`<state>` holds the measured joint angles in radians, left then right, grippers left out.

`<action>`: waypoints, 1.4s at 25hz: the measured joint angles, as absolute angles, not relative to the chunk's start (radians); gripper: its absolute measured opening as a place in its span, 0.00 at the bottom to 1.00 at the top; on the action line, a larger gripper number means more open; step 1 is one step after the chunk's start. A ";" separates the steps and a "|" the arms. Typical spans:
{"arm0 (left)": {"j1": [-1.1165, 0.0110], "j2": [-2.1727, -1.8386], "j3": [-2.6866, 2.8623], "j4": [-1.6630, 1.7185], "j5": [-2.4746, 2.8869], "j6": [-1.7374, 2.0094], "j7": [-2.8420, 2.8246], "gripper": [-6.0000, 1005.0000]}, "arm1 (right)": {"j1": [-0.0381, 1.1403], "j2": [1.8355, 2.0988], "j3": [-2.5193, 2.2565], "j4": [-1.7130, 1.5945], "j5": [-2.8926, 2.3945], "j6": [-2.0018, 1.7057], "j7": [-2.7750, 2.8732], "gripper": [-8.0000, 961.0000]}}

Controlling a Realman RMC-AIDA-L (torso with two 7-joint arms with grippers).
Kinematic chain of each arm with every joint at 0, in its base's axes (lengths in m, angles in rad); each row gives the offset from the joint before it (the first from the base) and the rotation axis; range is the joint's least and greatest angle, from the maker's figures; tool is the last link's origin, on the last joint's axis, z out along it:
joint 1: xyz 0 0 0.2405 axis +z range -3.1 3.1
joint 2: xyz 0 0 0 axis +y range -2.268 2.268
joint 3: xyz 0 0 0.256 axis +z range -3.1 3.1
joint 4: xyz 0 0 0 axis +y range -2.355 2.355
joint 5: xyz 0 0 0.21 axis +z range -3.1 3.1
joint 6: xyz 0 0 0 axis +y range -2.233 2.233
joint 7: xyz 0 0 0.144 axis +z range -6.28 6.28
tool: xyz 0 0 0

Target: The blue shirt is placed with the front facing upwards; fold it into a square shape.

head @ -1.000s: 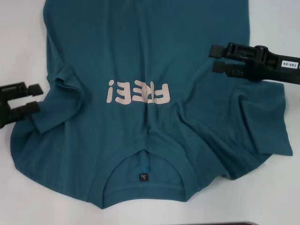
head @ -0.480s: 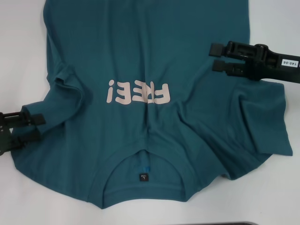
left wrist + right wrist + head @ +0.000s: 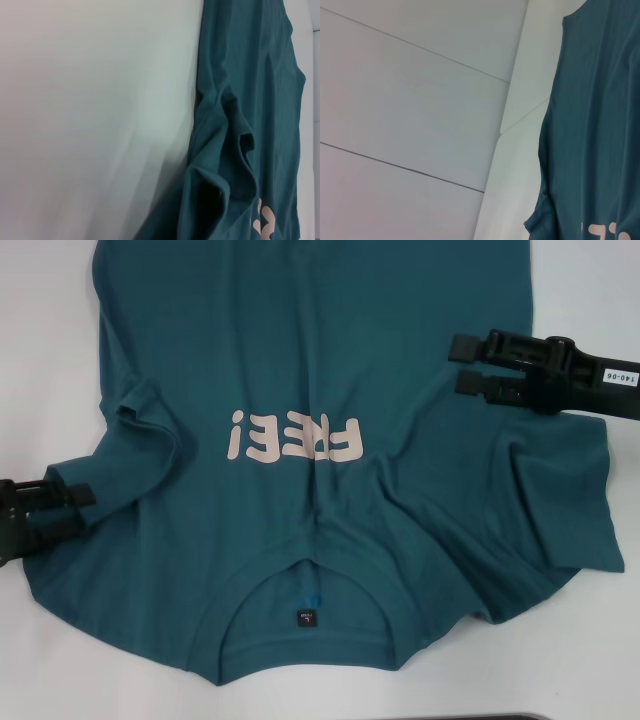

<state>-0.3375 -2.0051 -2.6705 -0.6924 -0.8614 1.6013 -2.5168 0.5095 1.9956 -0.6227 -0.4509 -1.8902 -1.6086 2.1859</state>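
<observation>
Blue shirt [image 3: 300,370] spread front-up on the white table [image 3: 40,330]; left gripper [image 3: 75,508], jaws parted, at its rumpled sleeve [image 3: 120,455] (a shallow bite could slip), right gripper [image 3: 462,365] parted above the chest.

I count one dark teal-blue cotton short-sleeved T-shirt [image 3: 300,370], spread on one white table [image 3: 40,330]. It carries one pale pink "FREE!" lettering [image 3: 292,437], one ribbed round collar [image 3: 305,658], one small dark neck label [image 3: 305,618] and two short sleeves. I count two black grippers: my left gripper [image 3: 85,505] and my right gripper [image 3: 460,365].
</observation>
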 joint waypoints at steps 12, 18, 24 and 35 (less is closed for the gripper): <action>-0.372 -2.025 -2.660 -0.693 -0.827 1.557 -2.521 0.57 | 0.505 1.996 -0.623 -0.451 -1.887 -1.608 2.186 0.91; -0.391 -2.034 -2.663 -0.693 -0.827 1.553 -2.522 0.56 | 0.502 1.995 -0.623 -0.451 -1.887 -1.608 2.186 0.90; -0.394 -2.037 -2.665 -0.696 -0.831 1.553 -2.524 0.51 | 0.502 1.994 -0.621 -0.451 -1.887 -1.608 2.186 0.90; -0.396 -2.034 -2.673 -0.696 -0.831 1.572 -2.534 0.09 | 0.503 1.994 -0.615 -0.451 -1.887 -1.608 2.186 0.90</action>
